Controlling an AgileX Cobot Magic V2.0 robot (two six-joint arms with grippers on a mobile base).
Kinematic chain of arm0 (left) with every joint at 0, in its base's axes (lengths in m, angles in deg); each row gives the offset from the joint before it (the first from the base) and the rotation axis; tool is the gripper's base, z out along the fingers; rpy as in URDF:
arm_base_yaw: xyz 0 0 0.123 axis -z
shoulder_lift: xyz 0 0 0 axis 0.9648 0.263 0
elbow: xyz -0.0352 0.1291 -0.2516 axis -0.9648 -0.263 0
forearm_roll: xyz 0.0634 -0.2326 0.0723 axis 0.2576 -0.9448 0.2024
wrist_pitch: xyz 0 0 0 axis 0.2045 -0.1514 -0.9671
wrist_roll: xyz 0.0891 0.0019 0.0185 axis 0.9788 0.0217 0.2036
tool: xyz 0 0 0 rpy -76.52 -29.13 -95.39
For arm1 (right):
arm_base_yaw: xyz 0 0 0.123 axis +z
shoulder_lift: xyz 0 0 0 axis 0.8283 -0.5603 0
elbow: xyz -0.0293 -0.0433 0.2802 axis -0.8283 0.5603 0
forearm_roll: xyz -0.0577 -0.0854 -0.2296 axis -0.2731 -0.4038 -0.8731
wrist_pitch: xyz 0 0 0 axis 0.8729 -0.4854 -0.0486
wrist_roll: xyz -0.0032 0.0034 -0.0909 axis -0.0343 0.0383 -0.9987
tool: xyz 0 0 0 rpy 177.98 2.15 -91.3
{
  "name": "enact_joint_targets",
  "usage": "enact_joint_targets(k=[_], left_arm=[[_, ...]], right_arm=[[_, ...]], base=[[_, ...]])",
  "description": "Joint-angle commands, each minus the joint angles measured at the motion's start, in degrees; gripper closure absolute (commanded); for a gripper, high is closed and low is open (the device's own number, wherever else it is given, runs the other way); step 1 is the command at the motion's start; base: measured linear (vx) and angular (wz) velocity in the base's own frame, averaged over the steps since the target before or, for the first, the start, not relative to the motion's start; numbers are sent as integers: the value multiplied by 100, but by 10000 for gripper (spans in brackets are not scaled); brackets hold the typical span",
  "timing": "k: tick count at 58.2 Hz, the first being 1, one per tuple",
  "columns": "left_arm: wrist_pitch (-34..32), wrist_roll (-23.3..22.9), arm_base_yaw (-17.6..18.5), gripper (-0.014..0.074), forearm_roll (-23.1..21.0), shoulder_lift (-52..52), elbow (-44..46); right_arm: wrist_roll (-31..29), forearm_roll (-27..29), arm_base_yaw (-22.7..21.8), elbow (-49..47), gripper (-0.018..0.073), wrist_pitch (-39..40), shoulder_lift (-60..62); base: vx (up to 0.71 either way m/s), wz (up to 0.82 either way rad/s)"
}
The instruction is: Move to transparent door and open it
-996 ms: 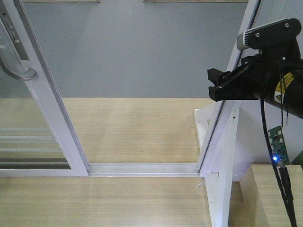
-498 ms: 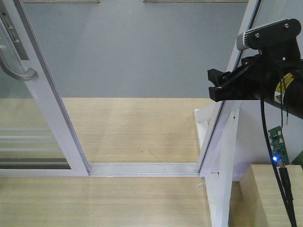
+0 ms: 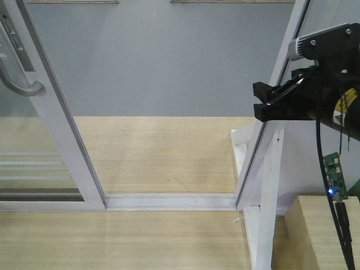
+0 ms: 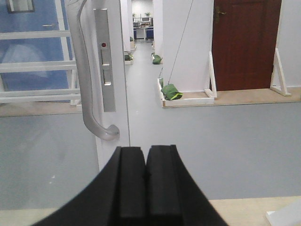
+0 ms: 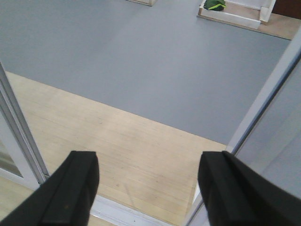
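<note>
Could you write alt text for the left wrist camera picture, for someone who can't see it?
A shut black gripper points past the curved pale handle on the white stile of the transparent door, not touching it. Right of the stile lie grey floor, a corridor and a dark red door.
</note>
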Motion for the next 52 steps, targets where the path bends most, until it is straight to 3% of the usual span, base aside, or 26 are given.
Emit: enact_joint_targets(k=[1, 16, 20, 28, 33, 42, 52], left_arm=[[-444, -49, 28, 603, -41, -24, -92], [-444, -49, 28, 603, -41, -24, -92], [-439, -49, 28, 603, -41, -24, -92], [-439, -49, 28, 603, -41, -24, -92], [-439, -49, 28, 603, -41, -24, -92], [-439, -49, 28, 603, -41, -24, -92], [-439, -49, 28, 603, -41, -24, -92]], right_arm=[[-244, 169, -207, 91, 167, 396, 460], [-965, 1303, -1197, 1398, 575, 496, 2005], [-1341, 1657, -1498, 1712, 573, 496, 2448], [-2838, 2530, -1942, 2345, 571, 674, 3281], [-3593, 2741, -2081, 2780, 571, 946, 3765], [-3700, 2677, -2190, 3494, 568, 1411, 4702], [-3201, 2605, -2197, 4154, 568, 1397, 5611]], base=[[0, 0], [0, 0], [0, 0], [0, 0], [0, 0], [0, 0], [0, 0]])
